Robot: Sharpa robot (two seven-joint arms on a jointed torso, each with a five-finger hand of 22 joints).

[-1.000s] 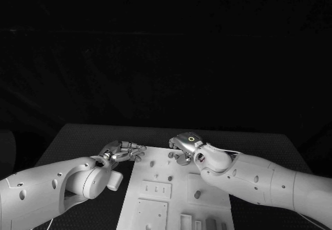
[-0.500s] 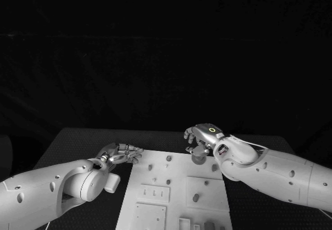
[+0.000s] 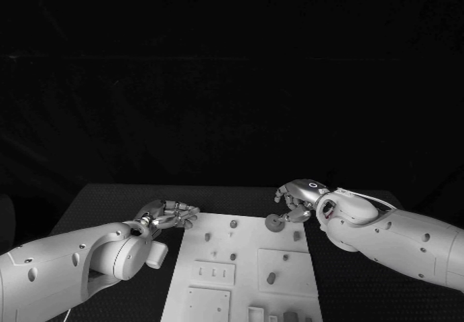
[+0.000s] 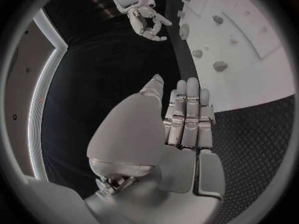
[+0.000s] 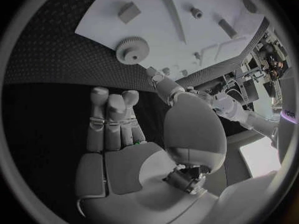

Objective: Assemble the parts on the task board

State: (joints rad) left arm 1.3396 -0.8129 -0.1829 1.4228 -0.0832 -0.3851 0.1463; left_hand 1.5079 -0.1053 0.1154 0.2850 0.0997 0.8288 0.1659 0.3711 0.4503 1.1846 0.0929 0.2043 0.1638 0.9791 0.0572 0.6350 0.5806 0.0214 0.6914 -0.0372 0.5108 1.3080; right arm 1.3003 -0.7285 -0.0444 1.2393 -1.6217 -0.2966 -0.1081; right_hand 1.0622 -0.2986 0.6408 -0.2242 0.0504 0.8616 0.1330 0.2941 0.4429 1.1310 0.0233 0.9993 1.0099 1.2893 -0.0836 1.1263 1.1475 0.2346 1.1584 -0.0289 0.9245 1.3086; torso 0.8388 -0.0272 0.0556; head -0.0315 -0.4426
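- Task board [image 3: 242,268]: white plate, lies in the middle of the black table [image 3: 106,198], long side running away from the robot. Recessed panels and small pegs stand on its surface.
- Gear [image 3: 275,223]: small toothed disc, at the far right corner of the board. In the right wrist view the gear [image 5: 129,50] lies flat on the board [image 5: 187,15] close to its edge, teeth plainly visible, with a gap between it and the fingertips [image 5: 99,92].
- Right hand [image 3: 298,198]: hovers over the far right corner of the board, just above and beside the gear. Head view suggests contact with the gear; the right wrist view shows the fingers bent and side by side, holding nothing, thumb set apart.
- Left hand [image 3: 169,215]: at the board's far left edge, over the table. In the left wrist view the left hand [image 4: 184,119] has its fingers extended and pressed together, nothing between them, thumb slightly off to one side.
- Small parts [image 4: 219,65]: dark lumps standing on the board near the left hand, not touched.
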